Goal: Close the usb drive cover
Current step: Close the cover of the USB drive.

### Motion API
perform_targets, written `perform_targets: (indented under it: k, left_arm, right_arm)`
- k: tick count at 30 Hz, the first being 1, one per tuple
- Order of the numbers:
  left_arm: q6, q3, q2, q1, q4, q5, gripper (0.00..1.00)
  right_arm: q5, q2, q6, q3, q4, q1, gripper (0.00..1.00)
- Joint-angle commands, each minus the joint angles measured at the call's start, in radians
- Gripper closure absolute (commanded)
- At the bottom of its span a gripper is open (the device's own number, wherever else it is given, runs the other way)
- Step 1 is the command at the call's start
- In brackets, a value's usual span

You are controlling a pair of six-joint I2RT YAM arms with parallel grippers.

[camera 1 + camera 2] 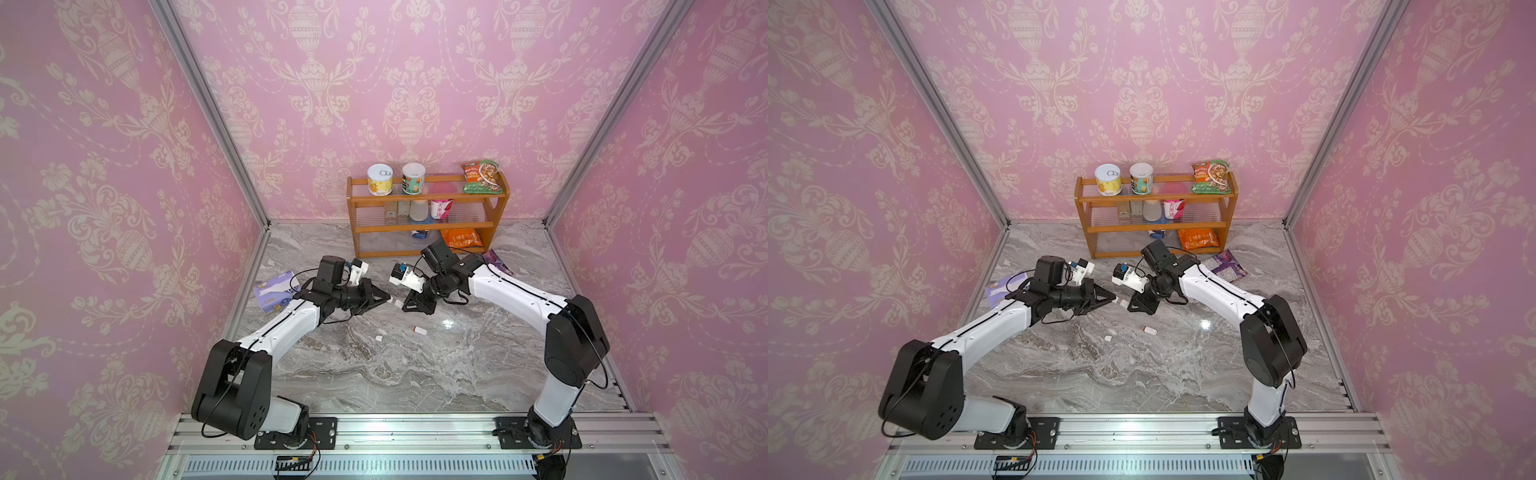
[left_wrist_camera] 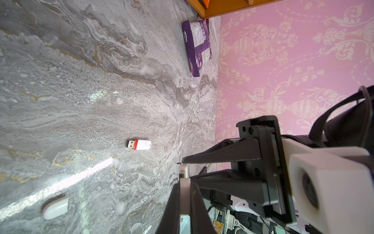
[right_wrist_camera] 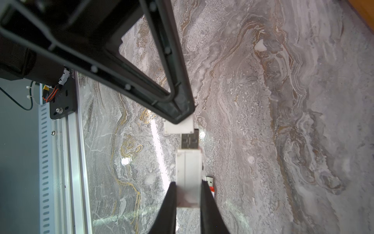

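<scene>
The light is bright and even and falls from overhead. In both top views the marble tabletop (image 1: 415, 374) (image 1: 1142, 374) carries one small hot spot of glare (image 1: 449, 323) (image 1: 1204, 324). Shadows under the arms (image 1: 286, 324) are soft and short. The aluminium posts (image 1: 208, 112) splay outward with wide-angle distortion. In the left wrist view a long glare streak (image 2: 81, 178) washes out the stone, and a loose white cap (image 2: 54, 207) on the table is about as sharp as the stone. In the right wrist view the near black fingers (image 3: 95, 68) are out of focus, while the stone beyond is sharp.

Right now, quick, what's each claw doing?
Left claw: shut on the white cap.
Right claw: shut on the usb drive, plug bare.
</scene>
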Motion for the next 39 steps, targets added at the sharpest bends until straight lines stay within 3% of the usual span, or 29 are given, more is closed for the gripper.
perform_targets:
  k: [1,19,29,33,36,39]
  left_arm:
    - [-0.023,0.02,0.011,-0.005,0.021,0.002,1.0]
    - [-0.041,0.022,0.031,-0.006,0.047,0.009,1.0]
    - [-0.082,0.01,0.055,-0.033,0.119,0.048,1.0]
    - [-0.024,0.03,0.066,-0.062,0.084,0.083,1.0]
    - [0.126,0.095,0.068,-0.104,-0.105,0.047,1.0]
    - [0.17,0.109,0.073,-0.129,-0.139,0.06,1.0]
  right_arm:
    - [0.009,-0.039,0.001,0.011,0.014,0.01,1.0]
    - [0.029,-0.05,-0.003,0.012,0.033,0.032,1.0]
    - [0.04,-0.082,0.093,-0.083,0.269,0.046,1.0]
    - [0.032,-0.116,0.069,-0.132,0.336,0.046,1.0]
    - [0.034,-0.116,0.02,-0.106,0.285,0.046,1.0]
    - [0.043,-0.116,-0.027,-0.096,0.245,0.046,1.0]
